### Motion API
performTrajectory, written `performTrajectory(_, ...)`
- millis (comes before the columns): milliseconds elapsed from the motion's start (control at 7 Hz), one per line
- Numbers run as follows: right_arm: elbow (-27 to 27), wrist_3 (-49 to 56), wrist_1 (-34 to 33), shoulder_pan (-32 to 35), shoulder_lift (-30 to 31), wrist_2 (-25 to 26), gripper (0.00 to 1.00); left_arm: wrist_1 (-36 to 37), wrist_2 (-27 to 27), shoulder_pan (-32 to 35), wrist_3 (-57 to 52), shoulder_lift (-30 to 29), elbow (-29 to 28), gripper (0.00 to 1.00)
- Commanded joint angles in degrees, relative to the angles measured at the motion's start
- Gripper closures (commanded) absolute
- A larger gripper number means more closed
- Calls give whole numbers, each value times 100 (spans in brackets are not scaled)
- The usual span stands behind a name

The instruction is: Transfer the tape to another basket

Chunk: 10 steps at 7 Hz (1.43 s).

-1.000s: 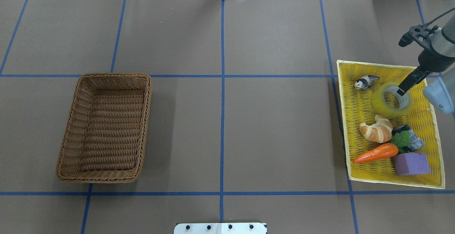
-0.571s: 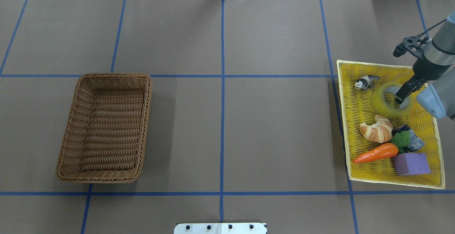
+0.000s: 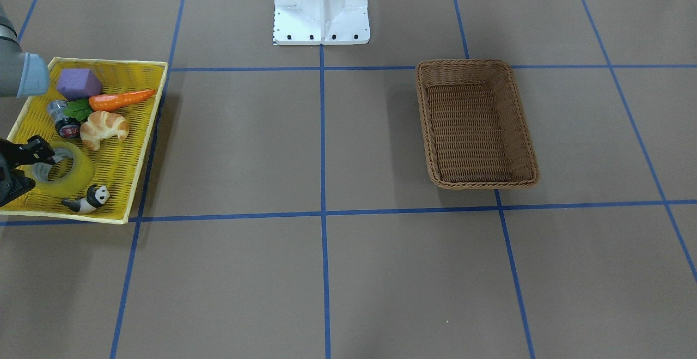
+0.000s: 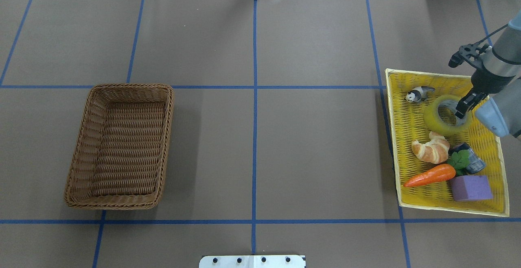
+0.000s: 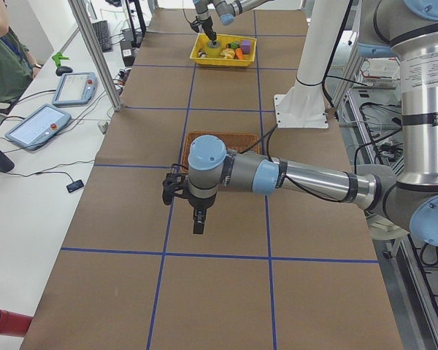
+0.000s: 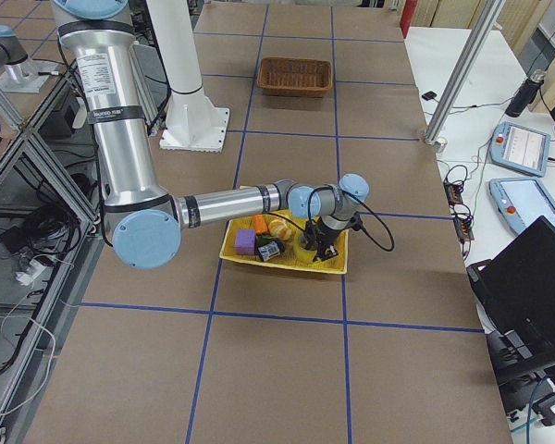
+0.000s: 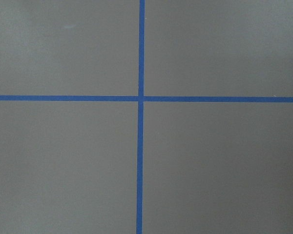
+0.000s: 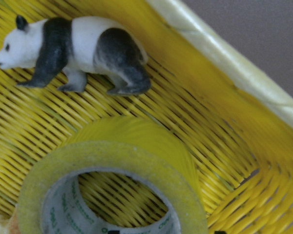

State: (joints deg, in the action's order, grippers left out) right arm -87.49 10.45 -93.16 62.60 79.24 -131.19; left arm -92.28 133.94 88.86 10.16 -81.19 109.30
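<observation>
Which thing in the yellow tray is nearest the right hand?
The tape, the yellow ring with the grey core: the right hand reaches into its hole; the panda, croissant and carrot lie apart.

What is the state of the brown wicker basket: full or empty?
Empty. The basket shows only its bare woven floor in the overhead and front-facing views; the tape lies in the yellow tray.

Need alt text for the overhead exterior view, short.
The right gripper hangs over the yellow tape roll, one finger at its core, in a yellow woven tray at the right of the table. The tray also holds a panda figurine, croissant, carrot, purple block and small cylinder. An empty brown wicker basket sits on the left.
</observation>
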Motion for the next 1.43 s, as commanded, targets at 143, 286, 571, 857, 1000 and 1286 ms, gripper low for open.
performTrajectory(143, -521, -51, -9, 636, 74, -517, 100, -9, 0, 0, -5, 6, 47, 1)
performTrajectory(286, -697, -95, -1, 1005, 48, -1078, 100, -105, 0, 0, -5, -11, 38, 1)
performTrajectory(571, -1223, -1168, 8, 1158, -231, -1662, 100, -159, 9, -61, 56, -247, 38, 1)
performTrajectory(857, -1848, -3091, 26, 1010, -854, -1734, 100, -159, 35, -350, 74, -580, -40, 2)
performTrajectory(1000, -1911, -3963, 583, 817, -1049, -2239, 100, -281, 671, -439, 126, -696, -58, 2)
performTrajectory(1286, -1841, -5948, 2662, 561, -1068, -2420, 100, -1758, 1975, -457, 1524, -969, -330, 4)
